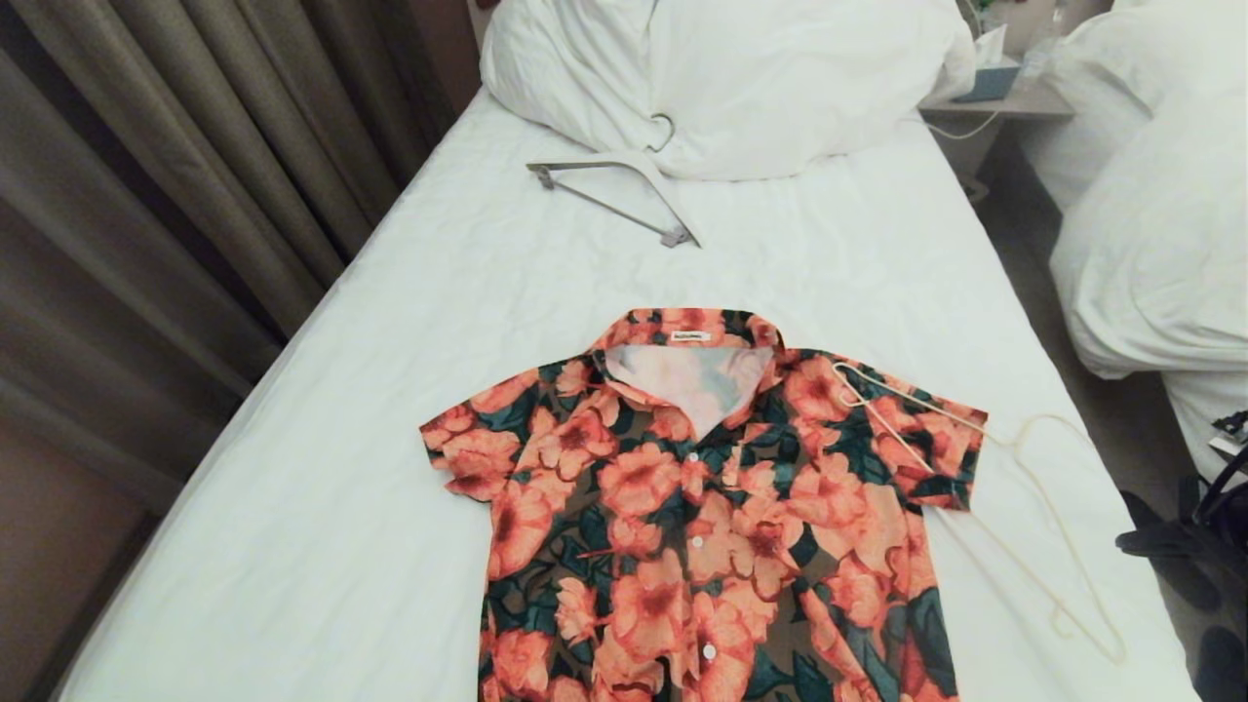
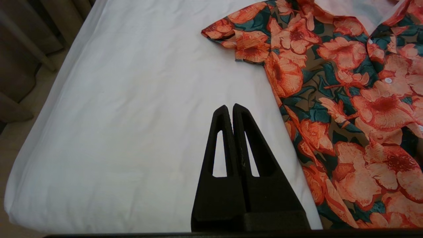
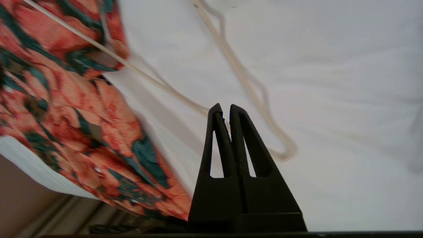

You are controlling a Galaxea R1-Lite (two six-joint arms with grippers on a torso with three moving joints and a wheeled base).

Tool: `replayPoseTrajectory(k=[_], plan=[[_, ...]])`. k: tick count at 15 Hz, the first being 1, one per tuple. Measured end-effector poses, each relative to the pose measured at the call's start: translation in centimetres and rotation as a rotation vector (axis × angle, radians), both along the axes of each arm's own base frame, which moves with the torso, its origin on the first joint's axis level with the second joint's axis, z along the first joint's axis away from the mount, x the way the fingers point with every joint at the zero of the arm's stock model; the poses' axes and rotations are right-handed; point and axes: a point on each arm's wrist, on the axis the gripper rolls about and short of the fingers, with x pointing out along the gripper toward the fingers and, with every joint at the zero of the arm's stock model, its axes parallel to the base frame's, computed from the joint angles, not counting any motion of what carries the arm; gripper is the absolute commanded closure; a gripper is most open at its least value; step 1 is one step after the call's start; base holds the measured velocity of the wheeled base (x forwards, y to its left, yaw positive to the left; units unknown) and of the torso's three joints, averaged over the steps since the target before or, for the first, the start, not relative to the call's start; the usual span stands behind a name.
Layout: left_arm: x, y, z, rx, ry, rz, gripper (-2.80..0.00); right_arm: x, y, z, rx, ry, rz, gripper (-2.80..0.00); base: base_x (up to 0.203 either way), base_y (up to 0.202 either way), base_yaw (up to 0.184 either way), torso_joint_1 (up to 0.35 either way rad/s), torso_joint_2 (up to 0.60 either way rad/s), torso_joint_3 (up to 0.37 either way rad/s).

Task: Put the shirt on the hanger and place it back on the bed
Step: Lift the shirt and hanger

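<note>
White-sheeted single bed (image 1: 409, 322) holds the buttoned orange-floral shirt (image 1: 702, 507) flat, thin cream wire hanger (image 3: 231, 69) just beyond the empty, pinched-together right gripper (image 3: 224, 107), presumably for grasping; left gripper (image 2: 230, 107) likewise closed beside the sleeve.

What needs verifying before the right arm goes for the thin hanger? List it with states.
1. Shirt flat on the bed, buttoned: ok.
2. Thin hanger partly on the shirt's sleeve, reachable: ok.
3. Right gripper above the hanger, fingers shut, must open: not ok.
4. Left gripper shut, over bare sheet: ok.
5. Thicker hanger lies apart near the pillow: ok.
</note>
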Motion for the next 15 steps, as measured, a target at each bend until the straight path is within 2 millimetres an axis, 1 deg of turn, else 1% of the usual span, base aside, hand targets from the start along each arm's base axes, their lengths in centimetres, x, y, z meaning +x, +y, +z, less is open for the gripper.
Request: replayPoseTrajectory(k=[1,3,5,8,11,15], plan=[[0.0,0.0,0.0,0.000,0.000,0.000,0.00,0.1,-0.4,-0.4,-0.006,0.002,0.013,-2.80,0.000,0.000,0.000,0.000,0.00,0.000],[0.0,0.0,0.0,0.000,0.000,0.001,0.00,0.6,-1.3,-0.5,0.000,-0.019,0.012,-2.80,0.000,0.000,0.000,0.000,0.00,0.000],[0.0,0.0,0.0,0.000,0.000,0.000,0.00,1.0,-2.0,0.0,0.017,-0.069,0.024,-2.80,0.000,0.000,0.000,0.000,0.00,0.000],[0.0,0.0,0.0,0.000,0.000,0.000,0.00,1.6,-2.3,-0.1,0.040,-0.150,0.122,-2.80,0.000,0.000,0.000,0.000,0.00,0.000],[0.0,0.0,0.0,0.000,0.000,0.000,0.00,2.5,-2.6,-1.6,0.105,-0.244,0.250,-2.80,0.000,0.000,0.000,0.000,0.00,0.000],[0.0,0.0,0.0,0.000,0.000,0.000,0.00,4.4,-3.6,-3.7,0.096,-0.327,0.365,-2.80,0.000,0.000,0.000,0.000,0.00,0.000]])
